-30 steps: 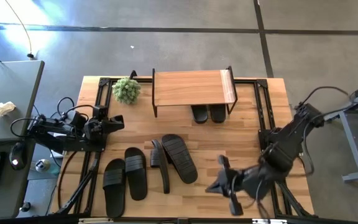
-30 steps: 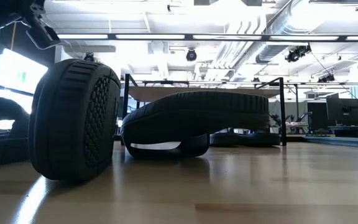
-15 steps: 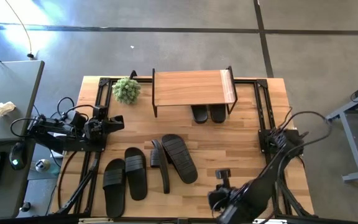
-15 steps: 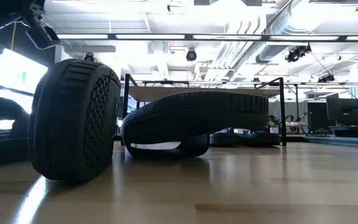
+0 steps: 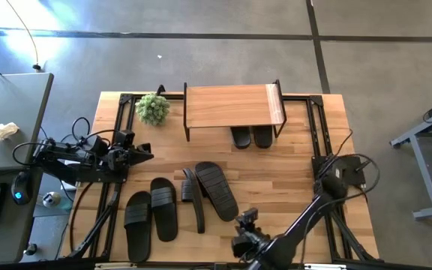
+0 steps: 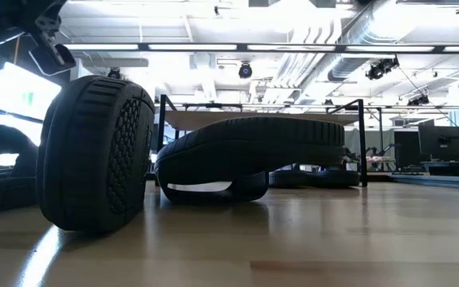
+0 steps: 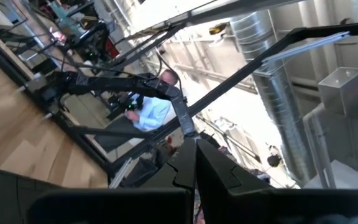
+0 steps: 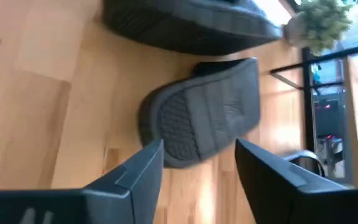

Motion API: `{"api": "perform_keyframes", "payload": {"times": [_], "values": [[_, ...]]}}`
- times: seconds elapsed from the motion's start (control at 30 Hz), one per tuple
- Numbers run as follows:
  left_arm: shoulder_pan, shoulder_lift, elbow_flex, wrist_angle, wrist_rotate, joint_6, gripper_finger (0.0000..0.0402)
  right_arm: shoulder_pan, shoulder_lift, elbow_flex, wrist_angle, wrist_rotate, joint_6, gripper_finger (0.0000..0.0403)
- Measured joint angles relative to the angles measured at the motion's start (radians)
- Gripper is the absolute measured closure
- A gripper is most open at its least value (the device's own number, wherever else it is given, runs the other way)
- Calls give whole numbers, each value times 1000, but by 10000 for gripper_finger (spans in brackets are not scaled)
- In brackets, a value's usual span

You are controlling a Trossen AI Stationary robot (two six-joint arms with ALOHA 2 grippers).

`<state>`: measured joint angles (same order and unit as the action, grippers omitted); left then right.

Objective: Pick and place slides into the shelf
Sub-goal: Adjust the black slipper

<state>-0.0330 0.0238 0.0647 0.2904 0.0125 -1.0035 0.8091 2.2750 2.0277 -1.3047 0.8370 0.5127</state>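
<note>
1. Six slides in the high view: two (image 5: 250, 137) under the shelf (image 5: 233, 106) at the table's (image 5: 298, 180) far edge, two flat (image 5: 151, 214) near the front-left corner, one on edge (image 5: 195, 196) mid-table, one flat slide (image 5: 217, 190) beside it. Potted plant (image 5: 153, 109) left of the shelf. Left gripper (image 5: 144, 152) hangs at the left edge; right gripper (image 5: 244, 231) at the front edge, near the flat slide.
2. Low view: on-edge slide (image 6: 94, 151) up close, sole showing; the flat slide (image 6: 249, 155) behind it, shelf legs beyond.
3. Left wrist view: fingers (image 7: 219, 174) pressed together, nothing held; a seated person (image 7: 154, 112) in the room.
4. Right wrist view: fingers (image 8: 135, 171) spread apart, empty, a slide's sole (image 8: 201, 112) just ahead.
</note>
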Motion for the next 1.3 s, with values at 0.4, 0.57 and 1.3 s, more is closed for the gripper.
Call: {"api": "perform_keyframes", "payload": {"times": [0.4, 0.57, 1.3], "values": [[0, 0, 0, -34, 48, -3, 401, -12, 103, 0, 74, -24, -24, 201], [0, 0, 0, -35, 48, 1, 401, -44, 103, 0, 54, -3, -66, 201], [0, 0, 0, -89, 51, 4, 401, -95, 104, -8, 91, -100, -124, 201]]}}
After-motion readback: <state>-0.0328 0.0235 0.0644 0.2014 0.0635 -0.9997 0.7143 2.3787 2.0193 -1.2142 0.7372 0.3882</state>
